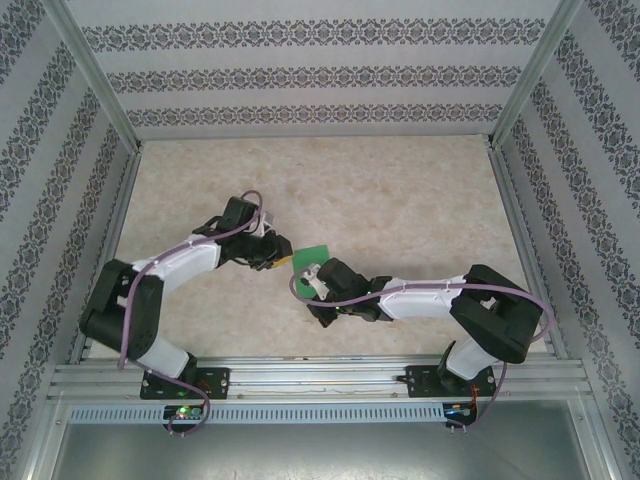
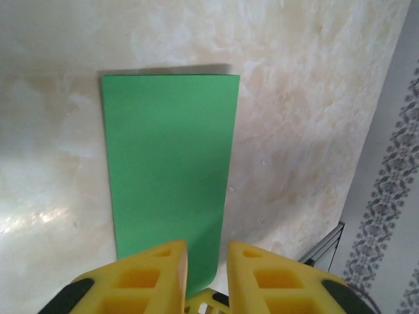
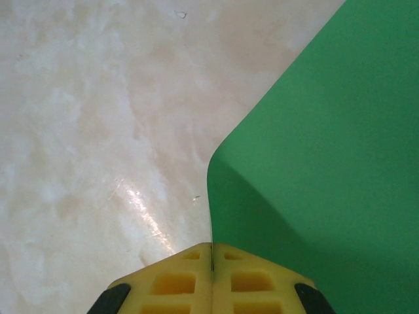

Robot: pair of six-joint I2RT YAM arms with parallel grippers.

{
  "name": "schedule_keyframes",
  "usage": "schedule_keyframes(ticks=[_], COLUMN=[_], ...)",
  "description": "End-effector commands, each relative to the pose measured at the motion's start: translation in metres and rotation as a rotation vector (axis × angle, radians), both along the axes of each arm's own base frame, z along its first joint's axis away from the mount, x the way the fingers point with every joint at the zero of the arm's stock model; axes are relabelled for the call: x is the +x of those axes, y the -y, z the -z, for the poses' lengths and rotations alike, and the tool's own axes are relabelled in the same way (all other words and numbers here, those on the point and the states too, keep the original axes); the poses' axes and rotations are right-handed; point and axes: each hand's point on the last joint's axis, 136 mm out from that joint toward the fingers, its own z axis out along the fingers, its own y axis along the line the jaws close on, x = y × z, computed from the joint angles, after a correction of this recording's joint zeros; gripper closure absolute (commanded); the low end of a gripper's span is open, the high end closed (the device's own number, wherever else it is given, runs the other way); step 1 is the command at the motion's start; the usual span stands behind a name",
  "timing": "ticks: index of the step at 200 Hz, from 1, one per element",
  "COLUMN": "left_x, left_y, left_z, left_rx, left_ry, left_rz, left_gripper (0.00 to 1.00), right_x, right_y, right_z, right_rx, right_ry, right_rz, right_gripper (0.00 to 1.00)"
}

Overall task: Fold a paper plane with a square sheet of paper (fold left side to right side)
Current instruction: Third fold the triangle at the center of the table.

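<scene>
Enclosure walls [image 1: 320, 70]: pale panels with dark patterned bands, standing on three sides of the work area.
Tabletop [image 1: 400, 190]: beige, marbled, glossy; it carries the paper near its middle, towards the near edge.
Frame rail [image 1: 320, 375]: aluminium, running along the near edge; both arm bases are bolted to it.
Left arm [image 1: 170, 270]: white and black, bent at the elbow, reaching inward to the paper from the left.
Right arm [image 1: 430, 298]: same build, reaching inward from the right, wrist low beside the paper.
Sheet of paper [image 2: 170, 170]: bright green. It sits between the two tools in the top view. From the left wrist it shows as a tall rectangle, its far end flat on the tabletop. From the right wrist, one edge lifts and curves up off the surface.
Left tool [image 2: 207, 252]: yellow fingers standing a little apart, a clear gap between them; the near end of the sheet shows through that gap, below the fingers, with no clamp on it visible.
Right tool [image 3: 212, 252]: yellow fingers pressed together, the edge of the sheet pinched in the seam between them.
</scene>
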Motion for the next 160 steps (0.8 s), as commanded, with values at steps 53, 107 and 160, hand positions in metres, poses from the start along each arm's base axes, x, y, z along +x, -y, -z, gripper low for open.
schedule_keyframes(ticks=[53, 107, 160], left_x=[0.005, -0.004, -0.012], left_y=[0.042, 0.039, 0.029], left_z=[0.042, 0.082, 0.101], left_rx=[0.041, 0.129, 0.184], left_ry=[-0.029, -0.095, -0.135], left_rz=[0.219, 0.252, 0.248], left_gripper=[0.87, 0.92, 0.95], right_x=[-0.006, -0.002, 0.006], right_y=[-0.010, -0.007, -0.001], right_z=[-0.003, -0.006, -0.003], right_rx=[0.112, 0.146, 0.159], right_ry=[-0.155, -0.194, -0.245], right_rz=[-0.001, 0.028, 0.082], right_gripper=[1.00, 1.00, 1.00])
